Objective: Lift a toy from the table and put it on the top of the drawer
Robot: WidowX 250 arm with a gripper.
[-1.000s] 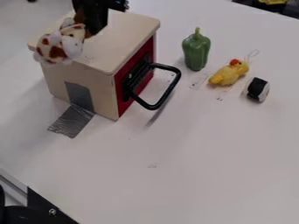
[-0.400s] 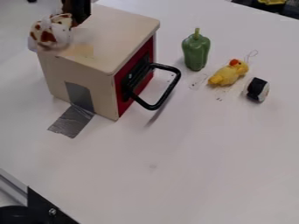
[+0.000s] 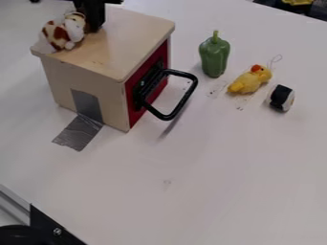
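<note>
My black gripper [image 3: 94, 18] is at the upper left, over the rear left part of the drawer box's wooden top [image 3: 118, 40]. Right beside it, on its left, a small white plush toy with brown patches [image 3: 60, 33] is at the left edge of that top, near the corner. The gripper's lower end is close to the toy's tan part; whether it holds the toy is unclear. The box has a red front [image 3: 135, 114] with a black handle [image 3: 185, 99].
Right of the box, a green toy pepper [image 3: 214, 55] stands upright on the white table [image 3: 211, 177]. Farther right lie a yellow toy duck [image 3: 250, 80] and a small black-and-white roll [image 3: 281, 97]. Grey tape [image 3: 80, 131] runs from the box's side onto the table.
The plush toy went up and left in view, then slightly back right. The gripper moved left with it, then shifted back right as well. Box, pepper, duck and roll have not moved.
</note>
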